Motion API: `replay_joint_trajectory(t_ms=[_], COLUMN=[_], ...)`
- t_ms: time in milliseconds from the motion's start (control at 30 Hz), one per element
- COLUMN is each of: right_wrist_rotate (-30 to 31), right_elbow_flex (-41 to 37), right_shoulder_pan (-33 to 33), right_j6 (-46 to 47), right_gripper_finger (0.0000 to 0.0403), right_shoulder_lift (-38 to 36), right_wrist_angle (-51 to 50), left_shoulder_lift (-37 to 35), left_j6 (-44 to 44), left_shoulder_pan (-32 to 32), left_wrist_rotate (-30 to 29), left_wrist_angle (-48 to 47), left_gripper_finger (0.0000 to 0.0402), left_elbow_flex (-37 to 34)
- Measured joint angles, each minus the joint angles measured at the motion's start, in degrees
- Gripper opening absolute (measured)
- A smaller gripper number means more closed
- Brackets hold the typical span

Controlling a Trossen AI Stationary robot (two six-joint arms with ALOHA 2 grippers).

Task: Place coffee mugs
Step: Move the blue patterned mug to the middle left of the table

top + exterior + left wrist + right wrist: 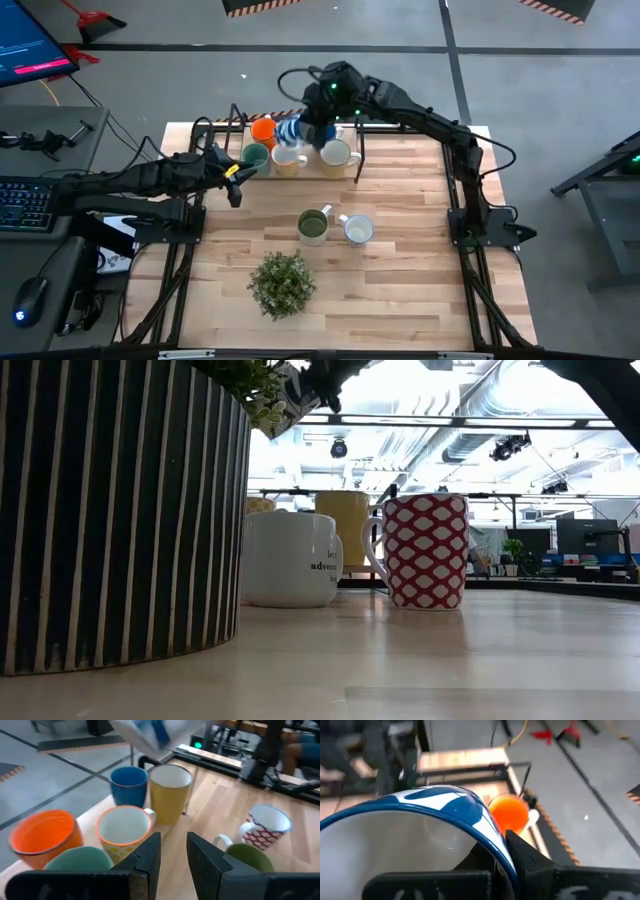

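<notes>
Blue-and-white mug held above the counter's far edge

The right hand (300, 128) is clamped on the rim of the blue-and-white mug (420, 840), tilted over the mug cluster; the left hand (172, 857), fingers slightly apart, hovers near the orange mug (45, 837).

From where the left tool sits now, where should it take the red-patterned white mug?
Pinch the rim of the red-patterned mug from above, on the side away from its handle. It stands upright and open-mouthed, close beside the olive-green mug, so a side approach looks crowded.

Light wooden table (400, 270), mugs clustered at far edge (290, 155), olive mug (313, 226) and patterned mug (358, 231) mid-table, potted plant (282, 284) near front.
</notes>
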Motion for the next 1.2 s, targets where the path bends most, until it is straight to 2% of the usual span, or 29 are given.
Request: replay_joint_trajectory(t_ms=[133, 267, 367, 500, 567, 700, 900, 1200], right_wrist_rotate=[0.32, 1.07, 1.07, 4.77, 4.79, 3.21, 1.67, 0.57], right_elbow_flex=[0.00, 0.00, 0.02, 0.02, -0.06, -2.26, -4.90, -4.92], right_shoulder_pan=[1.38, 2.96, 4.00, 4.93, 4.90, 4.79, 4.35, 3.20], right_j6=[-0.47, 1.83, 4.41, 6.90, 8.57, 11.55, 12.69, 13.09], right_gripper_finger=[0.0000, 0.0000, 0.0000, 0.0000, 0.0000, 0.0000, 0.0000, 0.0000], right_shoulder_lift=[0.35, 0.40, 0.42, 0.42, 0.42, 0.46, 0.48, 0.48], right_wrist_angle=[-4.96, -5.55, -3.98, -3.80, -3.84, -3.10, -0.99, 3.43], left_shoulder_lift=[-0.04, -0.28, -0.07, 0.95, 1.49, 2.62, 6.84, 13.35], left_j6=[-1.49, -1.48, -1.46, -1.56, -1.49, 6.73, 16.30, 21.71], left_shoulder_pan=[0.00, 0.00, 0.00, 0.00, 0.00, -0.04, 0.37, 2.33], left_wrist_rotate=[-3.40, -5.46, -5.51, -5.50, -4.53, -0.24, -0.55, 2.70], left_wrist_angle=[1.41, 3.84, 4.53, 4.42, 4.76, 7.00, 6.53, 2.55], left_gripper_finger=[0.0081, 0.0081, 0.0081, 0.0081, 0.0081, 0.0081, 0.0081, 0.0082], left_elbow_flex=[-0.01, 0.07, 0.07, 0.07, 0.07, 0.44, 5.65, 12.46])
